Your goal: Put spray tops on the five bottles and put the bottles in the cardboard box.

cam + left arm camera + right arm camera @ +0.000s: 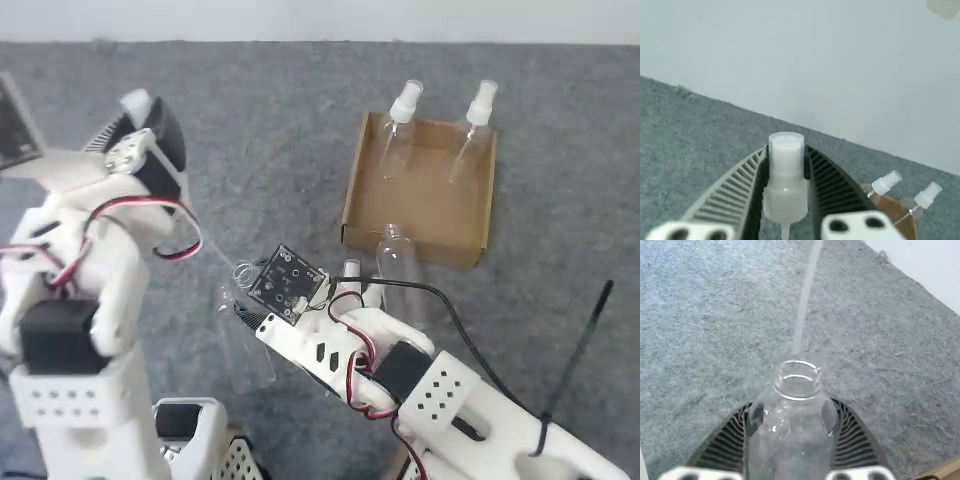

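My left gripper (pixel 785 200) is shut on a white spray top (pixel 786 165), held raised at the left of the table (pixel 150 135). Its thin dip tube (pixel 805 305) slants down to the open neck of a clear bottle (pixel 796 405). My right gripper (pixel 795 440) is shut on that bottle's body, near the table's middle (pixel 250 318). The tube's tip is at the mouth; I cannot tell whether it is inside. The cardboard box (pixel 358 190) at the back right holds two bottles with spray tops (pixel 398 135) (pixel 472 140).
A capless clear bottle (pixel 397 256) lies just outside the box's front wall, close to my right arm. A black strip (pixel 590 330) sticks up from my right arm's cable at the right. Grey carpet (pixel 270 130) covers the table. The box and its two bottles (pixel 890 182) appear beyond my left gripper.
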### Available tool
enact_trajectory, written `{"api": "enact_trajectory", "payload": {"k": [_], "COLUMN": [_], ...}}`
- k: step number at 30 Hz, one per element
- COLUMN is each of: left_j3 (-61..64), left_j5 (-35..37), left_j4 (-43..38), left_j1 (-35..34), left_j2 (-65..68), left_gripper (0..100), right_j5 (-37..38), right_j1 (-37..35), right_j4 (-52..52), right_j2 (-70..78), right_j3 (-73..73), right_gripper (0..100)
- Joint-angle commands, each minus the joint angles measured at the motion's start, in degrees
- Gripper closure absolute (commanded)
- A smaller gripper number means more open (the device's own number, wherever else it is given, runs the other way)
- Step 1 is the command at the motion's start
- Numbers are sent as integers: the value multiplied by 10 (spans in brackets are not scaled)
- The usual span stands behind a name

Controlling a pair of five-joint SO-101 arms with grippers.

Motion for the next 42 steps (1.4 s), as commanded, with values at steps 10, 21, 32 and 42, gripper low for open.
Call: {"api": "enact_trajectory", "payload": {"k": [10,21,32,42], "left_j3": [59,111,213,276], "left_j5": [0,0,-87,-94], "left_j4": [-20,12,-8,-27], "left_j1": [58,91,150,167], "left_j2": [-15,-16,-118,-214], "left_gripper": [971,971,971,835], "right_j5": [-7,-78,-85,-85], "right_j1": [-4,36,76,78], "right_j4": [-13,-22,-94,-91], "right_j2": [-24,-29,-24,-24], "right_j3": [-6,-8,18,20], "right_gripper": [992,992,992,992]}}
